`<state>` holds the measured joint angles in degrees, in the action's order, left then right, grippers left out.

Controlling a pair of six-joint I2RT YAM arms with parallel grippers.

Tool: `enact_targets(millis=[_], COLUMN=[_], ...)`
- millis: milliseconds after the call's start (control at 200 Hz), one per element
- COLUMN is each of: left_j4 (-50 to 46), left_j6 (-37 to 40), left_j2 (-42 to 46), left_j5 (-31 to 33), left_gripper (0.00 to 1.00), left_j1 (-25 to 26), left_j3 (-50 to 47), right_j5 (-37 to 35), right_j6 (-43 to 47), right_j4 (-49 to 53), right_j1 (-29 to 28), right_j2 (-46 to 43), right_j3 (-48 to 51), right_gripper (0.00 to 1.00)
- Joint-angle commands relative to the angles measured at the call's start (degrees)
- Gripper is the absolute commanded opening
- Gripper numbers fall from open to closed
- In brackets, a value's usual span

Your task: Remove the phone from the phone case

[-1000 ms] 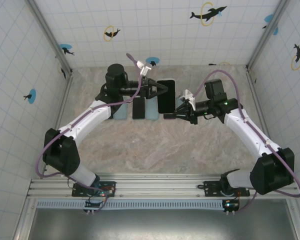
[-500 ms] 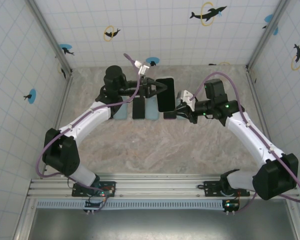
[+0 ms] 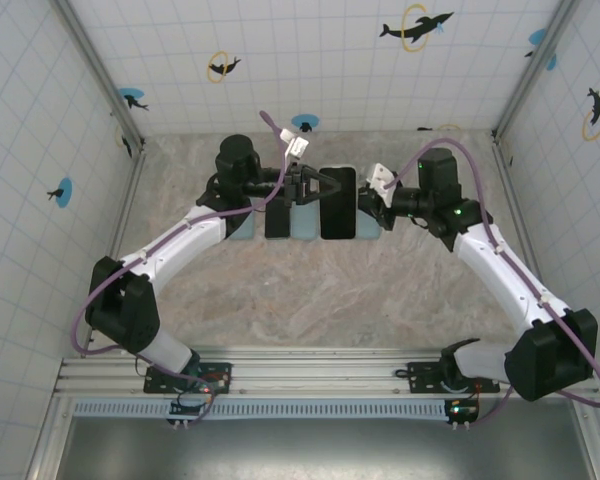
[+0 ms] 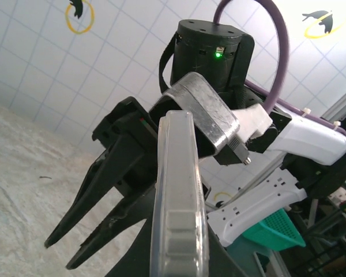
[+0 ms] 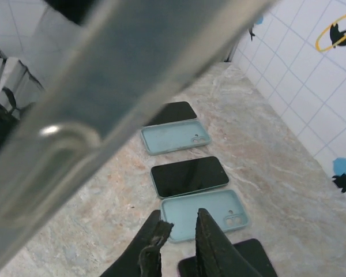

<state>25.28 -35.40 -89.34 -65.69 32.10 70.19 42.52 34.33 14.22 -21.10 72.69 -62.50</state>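
From above, the black phone in its clear plastic case (image 3: 337, 202) hangs over the marbled table (image 3: 310, 290), at 12 o'clock from the arm bases. The left gripper (image 3: 322, 187) is at its 9 o'clock edge and the right gripper (image 3: 364, 212) is just beside its 3 o'clock edge. A row lies on the table beneath, running toward 9 o'clock: a pale blue silicone case (image 3: 302, 222), a bare black slab phone (image 3: 277, 216), then a second pale blue case (image 3: 238, 226), each just beside the next. In the right wrist view, a further black phone (image 5: 173, 112) lies beyond the second case.
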Motion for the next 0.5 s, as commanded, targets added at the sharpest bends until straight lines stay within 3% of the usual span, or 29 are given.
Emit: enact_targets(millis=[0,130,225,495], left_j4=[0.68,-2.56,-3.38,-2.70], left_j6=[5.99,11.76,12.96,11.74], left_j2=[2.96,4.33,4.71,4.53], left_j5=[2.17,2.94,2.03,0.62], left_gripper=[0.00,0.00,0.00,0.00], left_j1=[-0.37,-0.63,-0.81,-0.96], left_j3=[2.16,2.32,2.56,2.28], right_j5=[4.60,7.68,11.07,17.06], right_j6=[-1.81,-0.82,-0.16,-3.90], right_j4=[3.76,11.46,14.38,7.25], right_j1=[0.82,1.58,1.76,1.33], right_j2=[-2.25,-3.53,-4.28,-4.05], right_j3=[1.68,2.11,3.23,4.71], right_gripper=[0.31,0.46,0.52,0.46])
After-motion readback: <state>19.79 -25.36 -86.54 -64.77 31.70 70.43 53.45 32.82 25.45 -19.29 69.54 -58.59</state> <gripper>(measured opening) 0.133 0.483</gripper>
